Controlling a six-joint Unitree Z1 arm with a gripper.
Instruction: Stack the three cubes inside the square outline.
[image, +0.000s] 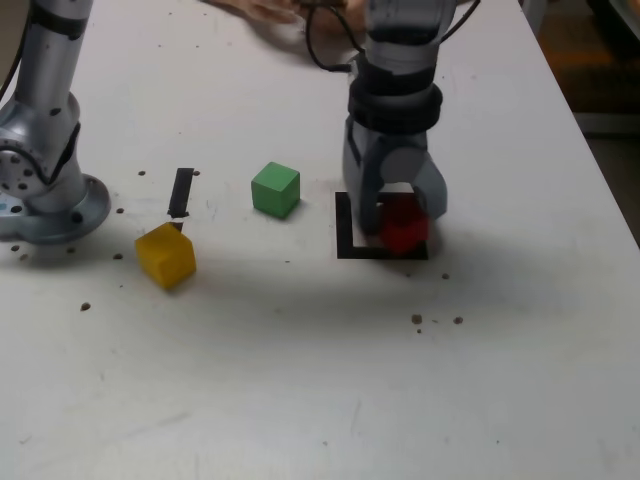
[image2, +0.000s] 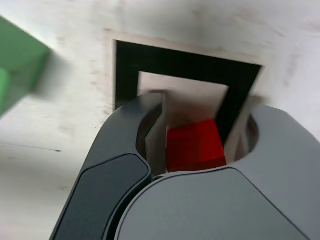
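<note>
Red cube (image2: 194, 145) is sitting between the gripper's (image: 400, 215) parted fingers (image2: 156, 135) inside the square outline (image: 346, 232) on the white surface (image: 300, 380), and, being off-centre, it is already partly over the tape, which risks leaving green cube (image: 275, 189) and yellow cube (image: 166, 255) a crooked base.

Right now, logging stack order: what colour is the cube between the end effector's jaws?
Red cube; clearest in the wrist view.
</note>
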